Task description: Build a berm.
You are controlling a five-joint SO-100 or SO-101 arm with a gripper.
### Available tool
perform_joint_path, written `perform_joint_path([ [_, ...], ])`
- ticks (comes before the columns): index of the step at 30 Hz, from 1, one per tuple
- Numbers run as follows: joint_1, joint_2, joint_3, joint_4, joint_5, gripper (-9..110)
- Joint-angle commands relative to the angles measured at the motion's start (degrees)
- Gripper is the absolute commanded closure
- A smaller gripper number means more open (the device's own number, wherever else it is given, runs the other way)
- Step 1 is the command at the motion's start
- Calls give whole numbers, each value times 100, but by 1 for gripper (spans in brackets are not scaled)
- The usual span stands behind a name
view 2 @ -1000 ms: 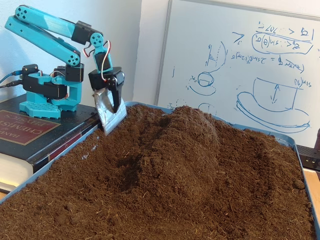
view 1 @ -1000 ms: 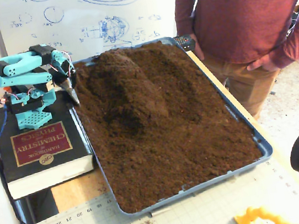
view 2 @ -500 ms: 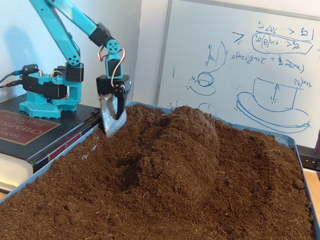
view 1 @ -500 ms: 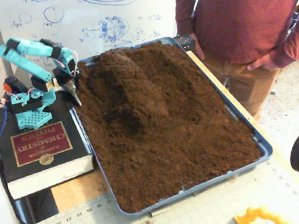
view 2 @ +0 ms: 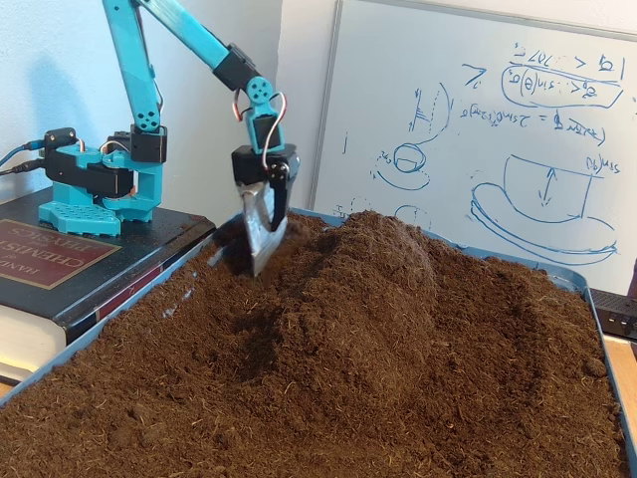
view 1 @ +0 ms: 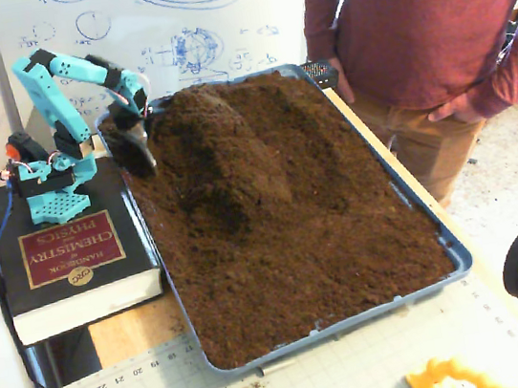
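At the far left of a fixed view, a thick black hardcover book with a dark red cover panel (view 1: 67,269) lies flat on the table, and the turquoise plastic base of the robot arm (view 1: 45,181) stands on its far end. The turquoise jointed arm (view 2: 179,40) rises from that base and reaches right and downward over the soil.

At the arm's end, the gripper (view 2: 261,234) carries a shiny metal scoop blade (view 2: 263,224) that points down, its tip touching or just entering the soil at the left foot of the mound. The scoop appears fixed at the gripper; whether the jaws are parted or closed cannot be told from either fixed view.

Right of the scoop lies the berm, a long rounded ridge of loose dark brown soil (view 1: 224,151), running from the far end of the tray toward the near side, left of the tray's middle. In a fixed view its peak (view 2: 383,249) stands just right of the scoop.

The soil fills a shallow blue rectangular plastic tray (view 1: 456,258). A white whiteboard with blue marker sketches (view 2: 478,119) stands behind it. At the far right edge of the tray stands a person in a dark red long-sleeved shirt (view 1: 427,16).
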Motion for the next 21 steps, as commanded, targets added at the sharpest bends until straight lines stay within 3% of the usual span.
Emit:
perform_joint_path([
  [1,88,0,-659,-88,-26,101],
  [21,26,299,-334,-9,79,101],
])
